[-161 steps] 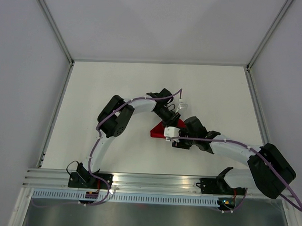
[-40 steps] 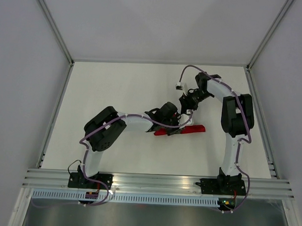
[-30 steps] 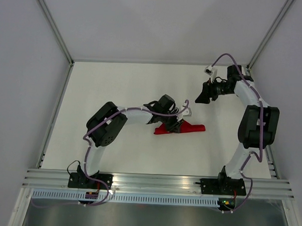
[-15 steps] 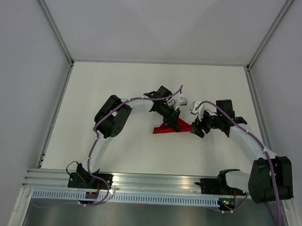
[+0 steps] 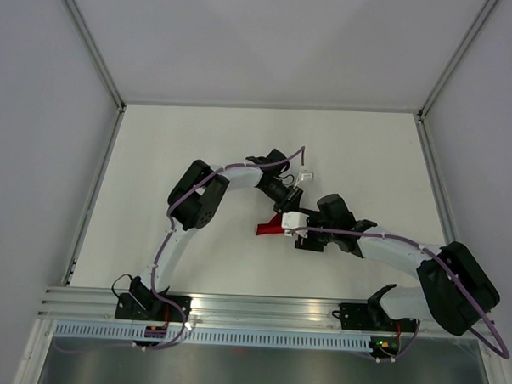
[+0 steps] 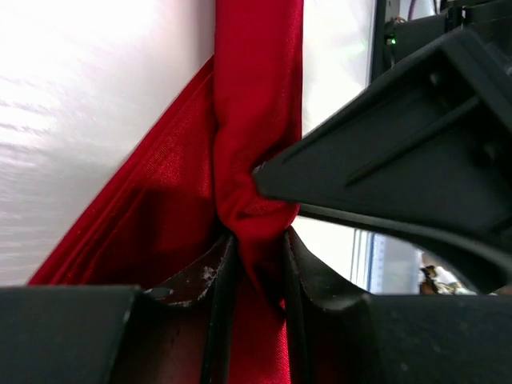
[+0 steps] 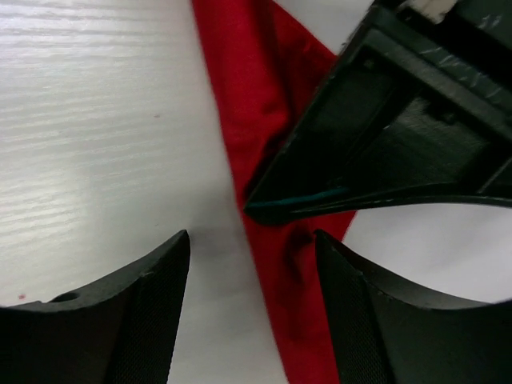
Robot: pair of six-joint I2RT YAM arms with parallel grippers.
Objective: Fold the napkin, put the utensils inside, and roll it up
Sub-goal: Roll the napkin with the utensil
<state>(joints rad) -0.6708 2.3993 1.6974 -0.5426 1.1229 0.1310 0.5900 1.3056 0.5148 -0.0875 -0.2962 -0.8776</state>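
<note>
The deep-red napkin [image 5: 266, 226] lies rolled into a narrow bundle at the middle of the white table; most of it is hidden under the two grippers in the top view. My left gripper [image 5: 287, 209] is shut on the rolled napkin [image 6: 256, 144], pinching the cloth between its fingers [image 6: 316, 276]. My right gripper [image 5: 298, 230] is open, its fingers [image 7: 152, 296] straddling the red roll [image 7: 276, 232] right beside the left gripper. No utensils show in any view.
The white table [image 5: 198, 155] is walled by grey panels with metal frame posts [image 5: 93, 40]. A metal rail [image 5: 259, 307] runs along the near edge, where both arm bases are bolted.
My right arm swung from the far right corner back to the napkin and now sits over its right end. The visible red roll has shrunk as the right gripper covers it. The left gripper stayed on it.
</note>
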